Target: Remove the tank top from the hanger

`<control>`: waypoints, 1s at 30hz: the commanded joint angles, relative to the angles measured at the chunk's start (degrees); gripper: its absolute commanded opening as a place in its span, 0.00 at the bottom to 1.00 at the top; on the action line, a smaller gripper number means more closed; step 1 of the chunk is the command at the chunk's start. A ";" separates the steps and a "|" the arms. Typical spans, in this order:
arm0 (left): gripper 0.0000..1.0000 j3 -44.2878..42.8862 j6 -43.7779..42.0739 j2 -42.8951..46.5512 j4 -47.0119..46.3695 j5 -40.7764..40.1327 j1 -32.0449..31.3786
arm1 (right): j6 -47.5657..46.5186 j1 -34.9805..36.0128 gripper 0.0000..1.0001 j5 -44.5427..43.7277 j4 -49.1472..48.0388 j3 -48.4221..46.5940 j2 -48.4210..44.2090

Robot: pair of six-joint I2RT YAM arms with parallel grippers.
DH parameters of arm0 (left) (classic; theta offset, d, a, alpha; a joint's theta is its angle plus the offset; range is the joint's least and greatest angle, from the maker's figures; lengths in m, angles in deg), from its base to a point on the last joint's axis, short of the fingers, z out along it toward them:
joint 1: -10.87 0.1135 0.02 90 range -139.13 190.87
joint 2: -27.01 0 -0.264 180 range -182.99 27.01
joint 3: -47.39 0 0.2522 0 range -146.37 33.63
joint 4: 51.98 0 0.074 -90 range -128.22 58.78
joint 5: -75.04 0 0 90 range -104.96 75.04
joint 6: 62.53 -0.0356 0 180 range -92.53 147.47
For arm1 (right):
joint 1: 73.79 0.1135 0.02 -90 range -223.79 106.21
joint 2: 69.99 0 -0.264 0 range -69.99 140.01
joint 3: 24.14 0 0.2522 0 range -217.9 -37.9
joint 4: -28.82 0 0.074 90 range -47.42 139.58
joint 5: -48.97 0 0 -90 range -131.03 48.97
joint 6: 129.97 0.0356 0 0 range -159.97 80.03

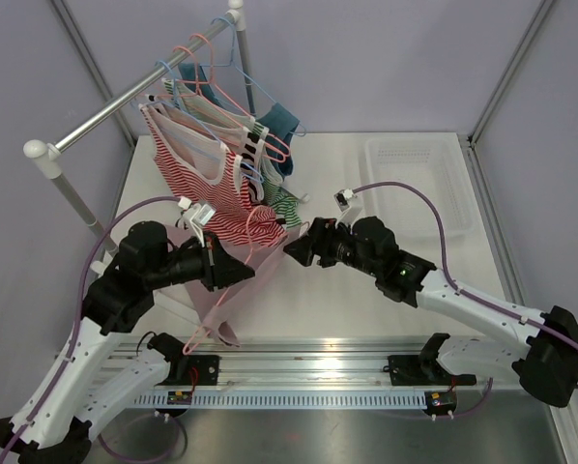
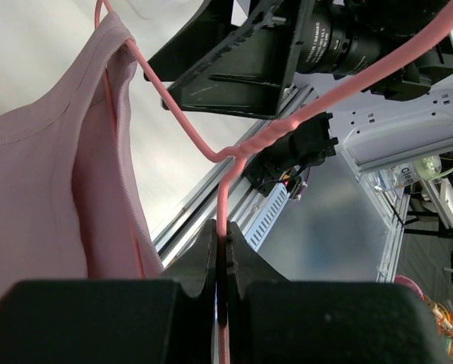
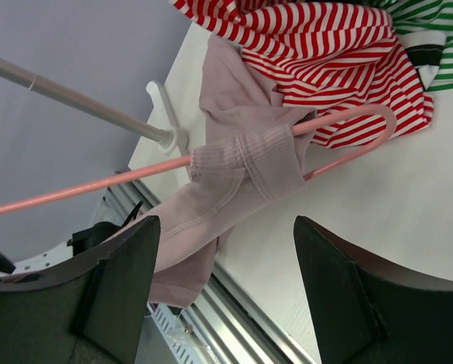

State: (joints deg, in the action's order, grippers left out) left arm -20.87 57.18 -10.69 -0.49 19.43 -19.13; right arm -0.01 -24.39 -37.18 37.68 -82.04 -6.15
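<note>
Pale pink ribbed-knit tank top (image 3: pixel 211 205): light, limp, stretchy, strap bunched over the thin pink wire hanger (image 2: pixel 223 189) shoulder. Left gripper (image 2: pixel 221 243) pinches the hanger wire beside the neck. Right gripper (image 3: pixel 225 227) gapes empty before that strap, judged the best hold.

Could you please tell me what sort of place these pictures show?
Probably a robotics lab cell staged as a laundry corner: plain lilac panel walls, a metal clothes rail hung with red-striped tops, and a clear plastic bin on the white table.
</note>
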 commanded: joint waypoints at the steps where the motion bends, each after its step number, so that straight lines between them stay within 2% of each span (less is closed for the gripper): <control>1: 0.00 0.18 2.80 0.16 -8.99 4.28 -0.76 | -2.52 0.43 0.76 -6.49 -3.88 -3.49 1.47; 2: 0.00 0.18 2.98 0.08 -9.43 4.54 -0.94 | -2.87 0.43 0.69 -7.54 -4.06 -3.93 2.51; 5: 0.00 -0.25 2.98 -0.10 -9.70 4.72 -1.38 | -3.75 0.43 0.55 -7.90 -4.14 -4.46 4.19; 9: 0.00 -0.26 3.07 0.16 -9.70 5.16 -1.64 | -3.84 0.51 0.54 -8.87 -6.07 -2.89 4.28; 11: 0.00 0.01 2.89 0.43 -9.70 4.90 -1.64 | -4.28 0.43 0.61 -8.61 -7.31 -2.44 3.85; 13: 0.00 0.18 2.81 0.34 -9.44 4.20 -1.73 | -5.24 0.43 0.77 -5.89 -8.19 -2.00 3.40; 15: 0.00 0.45 2.81 0.34 -9.26 3.84 -1.73 | -5.07 0.43 0.80 -3.78 -10.20 -1.30 3.05; 17: 0.00 0.62 2.89 0.34 -9.35 3.40 -1.73 | -4.99 0.43 0.78 -1.93 -12.49 -0.69 2.79; 19: 0.00 0.71 3.33 0.51 -9.70 4.01 -1.90 | -5.25 0.43 0.70 -2.71 -12.67 -0.59 2.87; 20: 0.00 0.62 3.42 0.51 -9.79 4.02 -1.99 | -5.51 0.43 0.60 -3.24 -12.50 -0.68 3.14; 23: 0.00 0.01 2.90 1.13 -8.91 3.49 -2.08 | -6.56 0.43 0.44 -5.52 -11.27 -1.56 3.32; 24: 0.00 -0.51 2.72 1.22 -7.95 2.97 -2.08 | -7.00 0.43 0.35 -5.53 -10.92 -1.82 3.32; 26: 0.00 -0.87 2.19 1.31 -7.42 2.87 -2.08 | -7.44 0.43 0.31 -6.05 -10.21 -2.00 3.14; 27: 0.00 -0.96 2.02 1.48 -7.07 2.79 -2.08 | -7.88 0.43 0.15 -7.01 -9.95 -2.18 3.05; 28: 0.00 -1.13 1.84 1.66 -6.89 2.70 -2.08 | -8.06 0.43 0.04 -7.63 -8.82 -2.27 2.96; 30: 0.00 -1.66 0.96 1.75 -4.88 0.69 -2.08 | -9.02 0.43 0.00 -9.39 -7.32 -2.35 2.35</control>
State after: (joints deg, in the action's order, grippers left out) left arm -20.23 59.28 -9.94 -4.38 20.66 -20.85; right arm -6.76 -24.28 -42.33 30.20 -82.93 -2.04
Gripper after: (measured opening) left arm 0.025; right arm 0.037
